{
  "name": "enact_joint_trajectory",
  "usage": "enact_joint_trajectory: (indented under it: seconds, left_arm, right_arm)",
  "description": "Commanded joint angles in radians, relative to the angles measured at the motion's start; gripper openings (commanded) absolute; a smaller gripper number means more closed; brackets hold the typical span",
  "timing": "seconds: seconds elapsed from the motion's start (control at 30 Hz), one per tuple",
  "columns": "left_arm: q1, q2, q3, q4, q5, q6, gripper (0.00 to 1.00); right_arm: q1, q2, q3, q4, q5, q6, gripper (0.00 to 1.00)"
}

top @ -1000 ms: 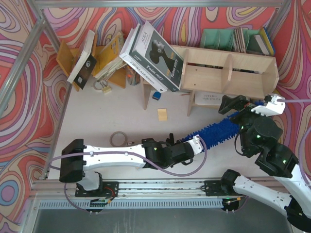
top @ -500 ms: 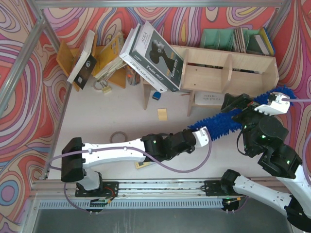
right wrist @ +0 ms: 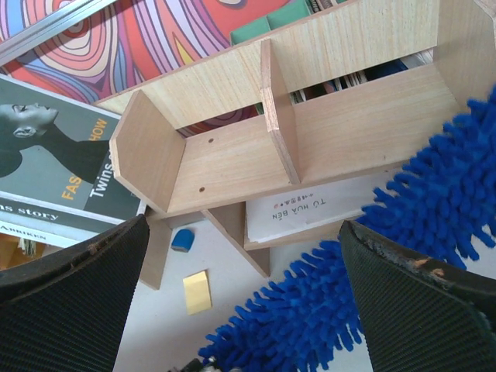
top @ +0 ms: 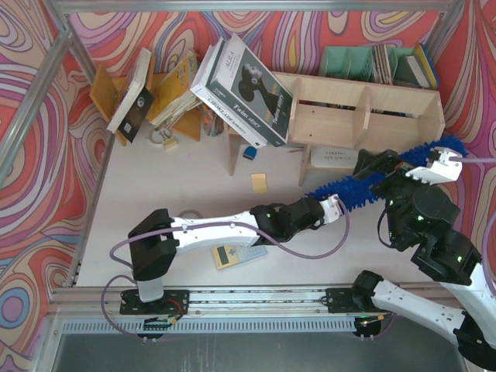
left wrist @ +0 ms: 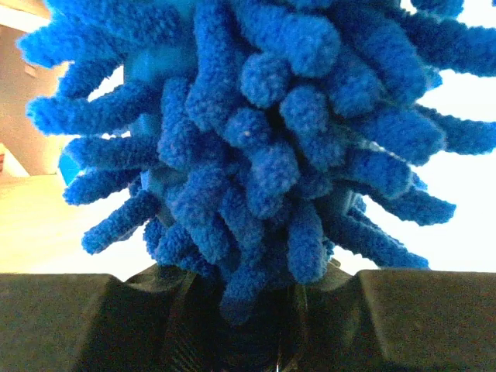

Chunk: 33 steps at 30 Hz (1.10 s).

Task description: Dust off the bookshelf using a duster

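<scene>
Duster [top: 353,190] gripped at handle end by left hand [top: 338,204], fingers closed tight on it; fluffy head extends straight ahead of that hand, filling left wrist view. Head passes beneath right hand [top: 404,169], which is spread fully wide, gripping nothing. Tip sits beyond right hand, by right end of bookshelf [top: 364,116]; contact unclear

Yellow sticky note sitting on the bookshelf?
No, the yellow sticky note lies flat on the table in front of the bookshelf, clear of its uprights.
</scene>
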Motion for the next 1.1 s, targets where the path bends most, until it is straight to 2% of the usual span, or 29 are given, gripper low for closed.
enact_joint_trajectory:
  seconds: [0.0,0.27,0.5,0.77,1.07]
  left_arm:
    - [0.005,0.049,-0.01,0.026,0.024,-0.022,0.0]
    - [0.005,0.096,-0.035,0.026,-0.002,-0.019,0.0]
    - [-0.001,0.045,-0.027,0.035,-0.054,0.047,0.0]
    - [-0.006,-0.059,-0.041,0.065,0.001,0.066,0.0]
    - [-0.006,0.014,-0.066,0.028,0.026,0.025,0.0]
  right_arm:
    - [0.0,0.004,-0.013,0.037,0.027,-0.022,0.99]
    - [-0.001,0.0,-0.024,0.041,0.028,-0.021,0.99]
    - [0.0,-0.009,-0.024,0.033,0.03,-0.017,0.99]
    - [-0.001,-0.006,-0.029,0.028,0.027,-0.005,0.99]
    - [-0.001,-0.013,-0.027,0.021,0.031,-0.006,0.99]
